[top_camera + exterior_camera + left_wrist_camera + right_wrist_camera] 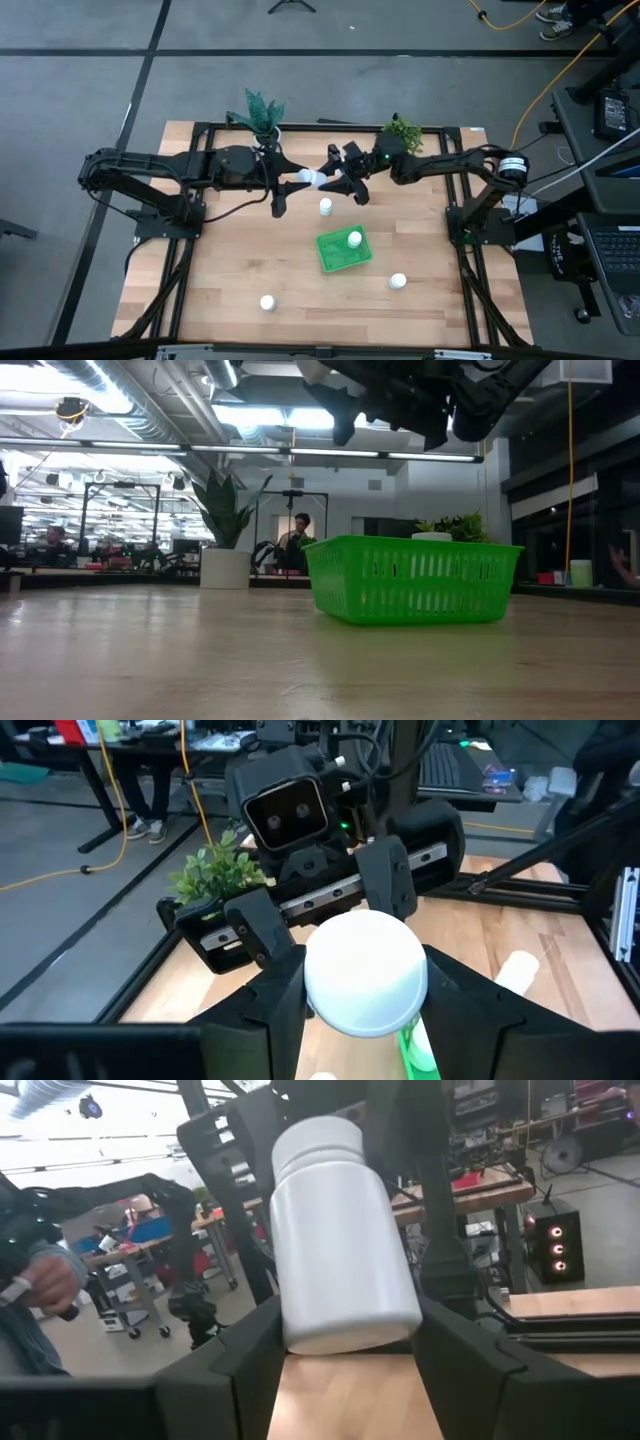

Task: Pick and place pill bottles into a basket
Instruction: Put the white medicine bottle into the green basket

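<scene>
A white pill bottle (310, 178) hangs level in the air over the table's far middle, between my two grippers. My left gripper (297, 180) is shut on its cap end and my right gripper (333, 182) on its bottom end. The green basket (343, 250) stands nearer, on the table, with one bottle (354, 238) upright in it. Three more bottles stand on the wood: one (325, 206) just beyond the basket, one (398, 281) at its near right, one (267, 302) near the front edge. My left gripper pinches the bottle's cap end (365, 970) between its two fingers (275, 1005), coming level from the table's left, along the bottle. The bottle is clear of the table. My right gripper pinches the bottle's bottom end (350, 1325) between its two fingers (250, 1360), level from the table's right. The bottle points away from it, a little tilted.
Two potted plants (258, 112) (402, 130) stand at the table's far edge, right behind the grippers. In the low view the basket (410, 580) stands at mid-table, with my right gripper high above it. People sit and stand in the room beyond.
</scene>
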Available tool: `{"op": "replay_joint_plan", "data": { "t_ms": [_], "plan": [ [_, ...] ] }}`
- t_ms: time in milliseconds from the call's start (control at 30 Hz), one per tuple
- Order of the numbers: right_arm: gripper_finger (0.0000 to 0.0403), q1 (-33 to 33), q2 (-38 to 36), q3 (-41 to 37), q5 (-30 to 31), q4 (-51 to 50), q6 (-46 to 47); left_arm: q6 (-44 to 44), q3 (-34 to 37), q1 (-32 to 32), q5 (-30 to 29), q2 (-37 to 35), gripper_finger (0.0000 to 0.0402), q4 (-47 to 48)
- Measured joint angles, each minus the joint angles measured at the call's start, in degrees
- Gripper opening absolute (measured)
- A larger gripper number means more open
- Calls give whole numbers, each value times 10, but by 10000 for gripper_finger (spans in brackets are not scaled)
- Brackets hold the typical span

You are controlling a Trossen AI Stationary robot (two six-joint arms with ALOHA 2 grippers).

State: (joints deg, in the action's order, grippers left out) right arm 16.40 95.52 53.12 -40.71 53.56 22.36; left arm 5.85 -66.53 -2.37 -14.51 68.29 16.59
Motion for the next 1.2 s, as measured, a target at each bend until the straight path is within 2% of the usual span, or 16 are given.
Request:
{"op": "replay_joint_plan", "data": {
  "t_ms": [333,600,733,1000,1200],
  "plan": [
    [216,0,-23,0,-7,-45,-30,-6,0,0,-2,0,158,8],
    [292,0,-24,0,-11,-50,-28,-6,0,1,3,0,158,8],
    [317,13,-24,0,-12,-70,-17,-5,0,1,1,0,158,8],
    [323,52,-59,0,-8,-209,-81,20,-1,-28,5,-13,158,14],
    [323,74,-137,0,-7,-286,-140,29,-1,-48,29,-16,158,51]
  ]
}}
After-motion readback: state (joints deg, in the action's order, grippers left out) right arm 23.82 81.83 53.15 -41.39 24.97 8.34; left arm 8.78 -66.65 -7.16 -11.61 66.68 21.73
